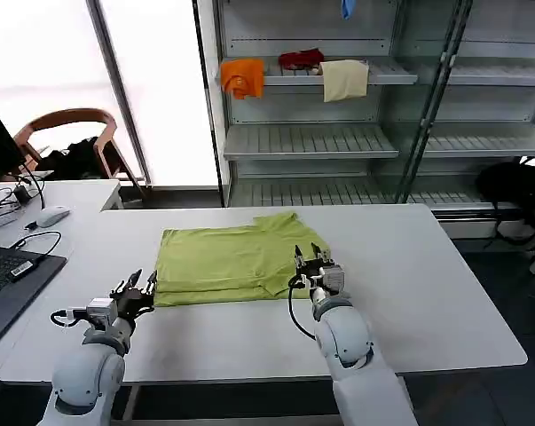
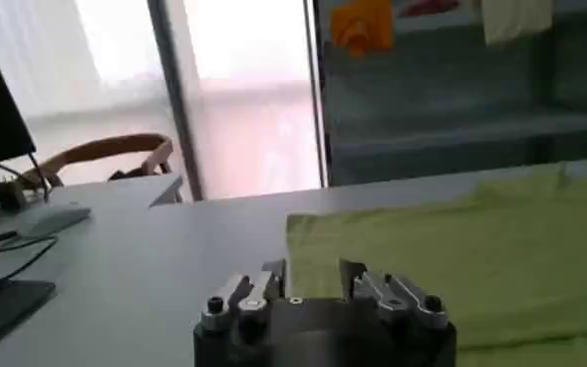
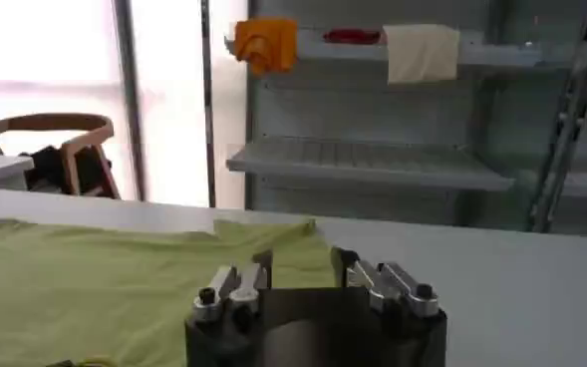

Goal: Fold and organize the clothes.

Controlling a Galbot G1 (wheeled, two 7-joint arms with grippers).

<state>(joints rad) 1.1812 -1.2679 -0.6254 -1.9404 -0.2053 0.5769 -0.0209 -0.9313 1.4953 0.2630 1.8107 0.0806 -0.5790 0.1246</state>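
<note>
Nearest the robot, the left gripper [image 1: 136,287] is held low over the white table [image 1: 444,284] just beside the near left corner of the lime yellow-green short-sleeved T-shirt of thin soft fabric [image 1: 227,262], its fingers spread apart and empty. The right gripper [image 1: 311,259] is placed at the shirt's near right edge, over the cloth or just beside it, likewise parted with nothing held between the fingers.

The T-shirt is laid flat in the middle of the table, apparently already folded at least once, with a sleeve or flap raised at its far right corner. The step in hand is judged to be a grasp of the two near corners for a further fold. For this to be done well, every layer at each corner should be pinched together, both corners lifted evenly, and the edge carried across so that the thin fabric is not dragged or wrinkled.

Farther off, a grey metal shelving unit [image 1: 311,142] is seen. On its upper shelf an orange cloth [image 1: 242,76], a dark red item [image 1: 301,59] and a cream cloth [image 1: 345,79] are kept.
</note>
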